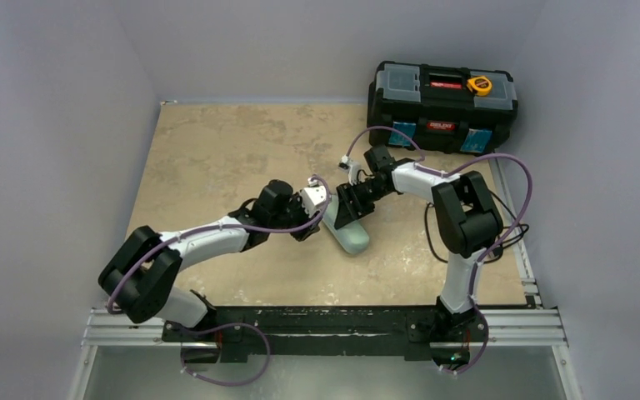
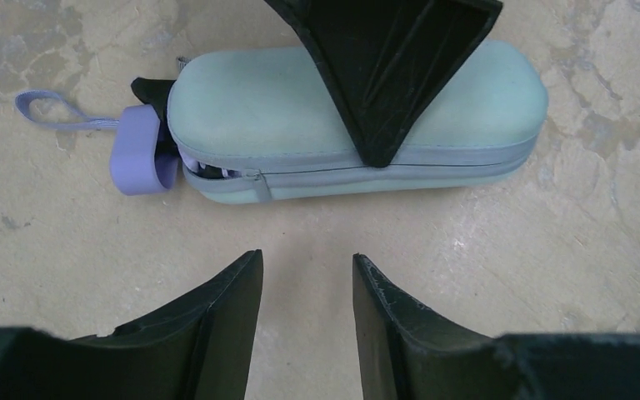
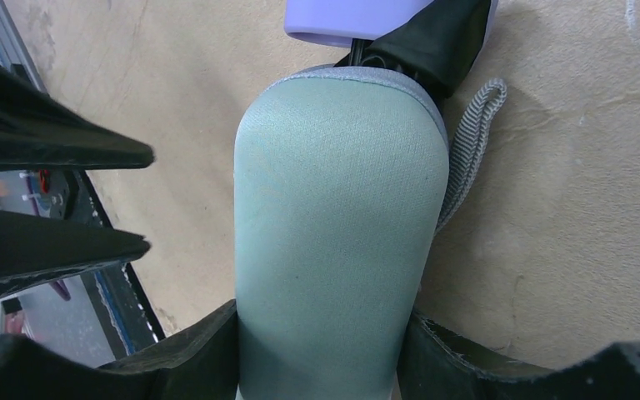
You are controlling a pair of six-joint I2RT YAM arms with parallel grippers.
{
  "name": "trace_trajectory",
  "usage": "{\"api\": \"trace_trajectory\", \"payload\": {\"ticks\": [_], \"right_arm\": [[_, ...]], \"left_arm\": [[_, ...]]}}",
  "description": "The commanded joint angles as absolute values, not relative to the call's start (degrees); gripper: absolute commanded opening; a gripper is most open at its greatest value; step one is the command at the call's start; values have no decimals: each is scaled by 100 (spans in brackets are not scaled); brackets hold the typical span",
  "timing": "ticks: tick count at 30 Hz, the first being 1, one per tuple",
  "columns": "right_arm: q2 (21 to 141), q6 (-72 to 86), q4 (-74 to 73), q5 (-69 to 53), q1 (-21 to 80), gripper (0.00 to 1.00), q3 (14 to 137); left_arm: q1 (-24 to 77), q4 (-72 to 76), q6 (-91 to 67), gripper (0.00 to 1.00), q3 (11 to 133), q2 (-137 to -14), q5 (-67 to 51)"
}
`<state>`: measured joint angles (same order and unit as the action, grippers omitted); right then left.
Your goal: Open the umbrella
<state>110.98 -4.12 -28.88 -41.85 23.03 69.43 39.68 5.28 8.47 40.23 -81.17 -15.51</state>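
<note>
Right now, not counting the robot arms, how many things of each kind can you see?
Umbrella: 1
Mint-green zip sleeve around it: 1
Black toolbox: 1
Yellow tape measure on the toolbox lid: 1
Total: 4

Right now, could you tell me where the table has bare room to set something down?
Bare: the far-left table beyond the left arm, and the near strip between the sleeve and the base rail. Crowded: the middle, where the left hand and right hand meet at the sleeve, and the far right by the toolbox.
</note>
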Motion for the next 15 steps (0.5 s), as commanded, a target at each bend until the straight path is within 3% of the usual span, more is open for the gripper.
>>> {"api": "trace_trajectory", "payload": {"ticks": [1,15], "right_arm": [[11192,-821,-3436,-3261,2263,43,6688],[11093,-1264,-3612,-3296,2223,38,6600]], "left_arm": [[3983,1403,792,43,4256,-8555,-1669],[3987,1960,765,40,4666,-9478,-1544]]}}
